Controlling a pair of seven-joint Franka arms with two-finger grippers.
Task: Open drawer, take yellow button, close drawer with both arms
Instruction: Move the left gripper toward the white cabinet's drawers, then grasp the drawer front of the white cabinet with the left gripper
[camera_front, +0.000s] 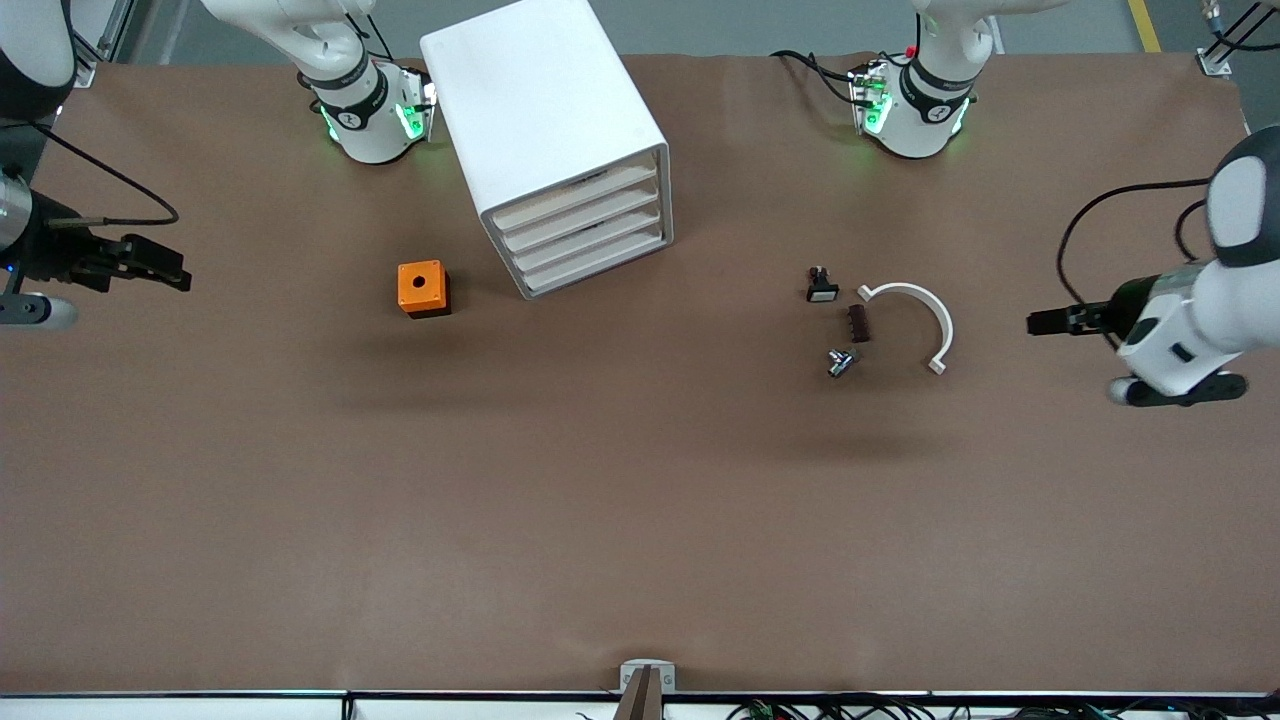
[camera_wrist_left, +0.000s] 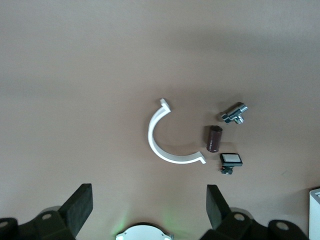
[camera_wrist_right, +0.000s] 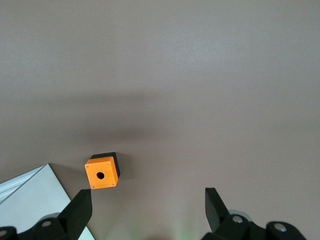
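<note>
Both end effectors, left (camera_front: 1040, 322) and right (camera_front: 180, 272), hang wide and empty over the desk's (camera_front: 640, 500) ends. All drawers (camera_front: 585, 237) look shut; the button shows on the desk. One should grip a drawer's edge squarely and pull straight.

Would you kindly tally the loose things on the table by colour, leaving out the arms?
White: 2, the cabinet and the curved clip
Orange: 1, the button
Black with white face: 1, the small part
Dark brown: 1, the cylinder
Silver: 1, the metal fitting
Total: 6
</note>
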